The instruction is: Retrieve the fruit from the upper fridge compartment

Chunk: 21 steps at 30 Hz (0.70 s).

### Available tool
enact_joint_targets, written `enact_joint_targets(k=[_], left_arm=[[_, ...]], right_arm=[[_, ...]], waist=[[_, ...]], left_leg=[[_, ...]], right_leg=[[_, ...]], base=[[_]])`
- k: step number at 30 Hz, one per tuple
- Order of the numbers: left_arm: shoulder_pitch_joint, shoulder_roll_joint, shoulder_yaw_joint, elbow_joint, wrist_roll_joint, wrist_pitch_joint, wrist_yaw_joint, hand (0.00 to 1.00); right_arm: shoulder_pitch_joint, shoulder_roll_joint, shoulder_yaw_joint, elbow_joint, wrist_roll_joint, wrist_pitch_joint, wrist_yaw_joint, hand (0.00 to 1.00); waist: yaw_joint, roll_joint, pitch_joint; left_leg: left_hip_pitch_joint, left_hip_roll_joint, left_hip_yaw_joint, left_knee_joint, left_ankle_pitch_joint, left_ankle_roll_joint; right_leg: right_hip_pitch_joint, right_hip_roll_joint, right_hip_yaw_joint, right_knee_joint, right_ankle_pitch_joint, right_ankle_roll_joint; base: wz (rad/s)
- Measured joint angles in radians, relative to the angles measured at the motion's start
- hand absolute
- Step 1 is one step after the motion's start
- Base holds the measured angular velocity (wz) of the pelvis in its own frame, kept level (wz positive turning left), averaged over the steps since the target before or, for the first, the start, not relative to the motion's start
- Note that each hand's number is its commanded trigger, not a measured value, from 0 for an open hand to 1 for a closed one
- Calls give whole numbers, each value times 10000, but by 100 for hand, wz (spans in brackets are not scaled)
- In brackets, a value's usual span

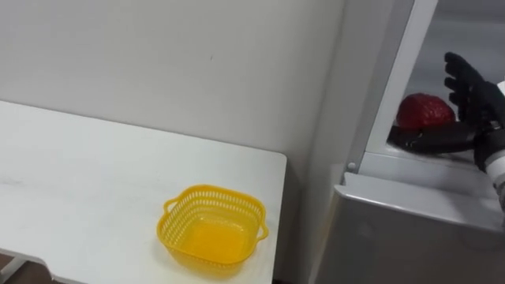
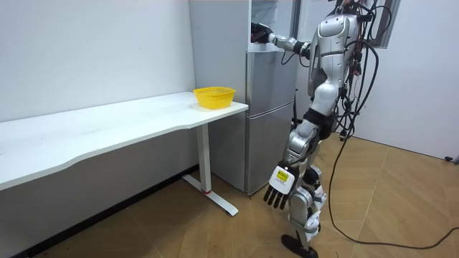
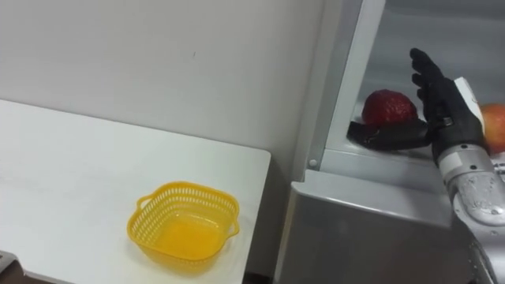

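fingers spread straight on the right hand, grasping nothing, thumb stretched low in front of the red fruit inside the upper fridge; yellow basket on the tabletop; left hand hangs relaxed by the thigh.

Downward head stereo, distant room camera, shared fridge

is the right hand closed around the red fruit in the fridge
No, the right hand is open beside the red fruit, with its fingers straight up and its thumb stretched out low in front of it.
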<state>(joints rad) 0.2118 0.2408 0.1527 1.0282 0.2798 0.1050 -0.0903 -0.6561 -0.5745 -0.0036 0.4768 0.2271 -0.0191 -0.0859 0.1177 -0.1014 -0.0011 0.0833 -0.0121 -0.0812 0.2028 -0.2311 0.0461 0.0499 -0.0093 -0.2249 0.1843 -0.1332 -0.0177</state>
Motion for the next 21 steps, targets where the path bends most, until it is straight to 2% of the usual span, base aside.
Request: enact_joint_targets(k=[6, 16, 21], left_arm=[[3, 34, 3, 5, -9, 122, -6, 0], [-28, 69, 0, -5, -21, 312, -9, 0], [-39, 145, -124, -89, -26, 585, -9, 0]], right_arm=[[-629, -93, 215, 802, 24, 229, 28, 0], [-737, -122, 218, 1163, 264, 353, 128, 0], [-856, -209, 238, 1613, 545, 405, 578, 0]], waist=[[67, -39, -14], [149, -92, -45], [161, -83, -28]], left_leg=[[-8, -2, -29, 0, -1, 0], [-6, 2, -39, 10, -1, 0], [-5, 0, -53, 24, -1, 0]], right_leg=[[-5, 0, -4, 7, 0, 0], [5, 8, -6, 2, 0, 0], [50, -3, -70, 3, 0, 0]], base=[[0], [0], [3]])
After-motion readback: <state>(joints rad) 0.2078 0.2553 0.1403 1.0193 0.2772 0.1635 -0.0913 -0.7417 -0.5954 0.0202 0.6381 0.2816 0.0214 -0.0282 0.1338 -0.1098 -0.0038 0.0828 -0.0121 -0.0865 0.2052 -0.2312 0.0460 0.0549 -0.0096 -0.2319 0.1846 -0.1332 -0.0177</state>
